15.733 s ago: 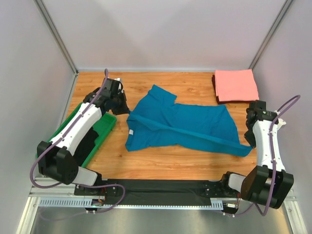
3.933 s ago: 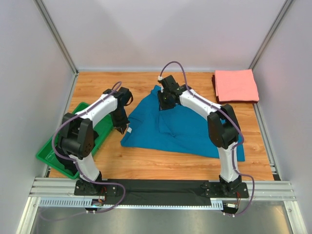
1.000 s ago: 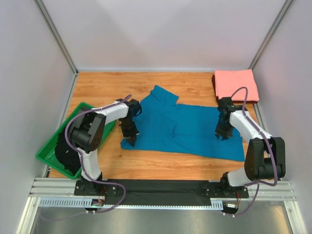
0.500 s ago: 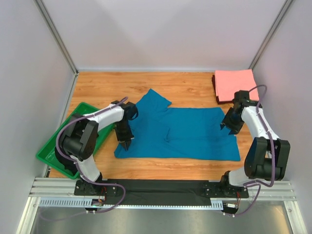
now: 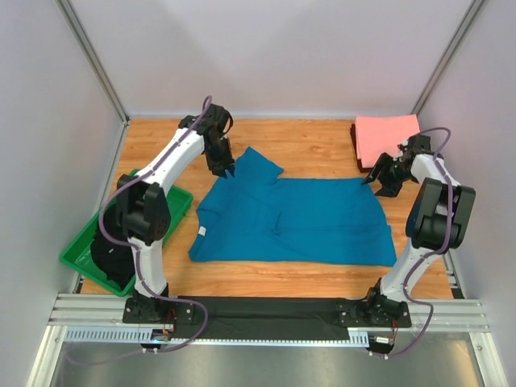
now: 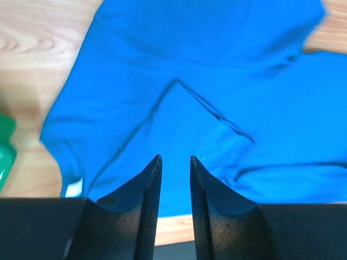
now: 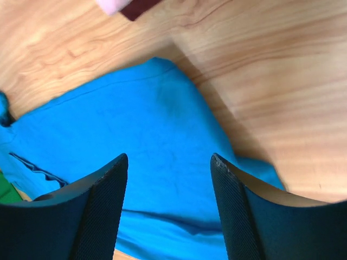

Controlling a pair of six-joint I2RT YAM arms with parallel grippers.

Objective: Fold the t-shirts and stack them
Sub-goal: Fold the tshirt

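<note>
Wood table [image 5: 157, 143] | teal-blue t-shirt [image 5: 298, 222] centre frame, spread flat, lightly creased, sleeve toward upper left | salmon-pink t-shirt [image 5: 389, 139] folded, upper right | my left claw [image 5: 228, 172] fingers a slit apart, empty | my right claw [image 5: 372, 185] spread wide, empty

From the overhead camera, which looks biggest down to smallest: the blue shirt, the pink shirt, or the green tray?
1. Blue shirt, spread out flat.
2. Green tray, though it is partly hidden.
3. Pink shirt, folded small.
</note>
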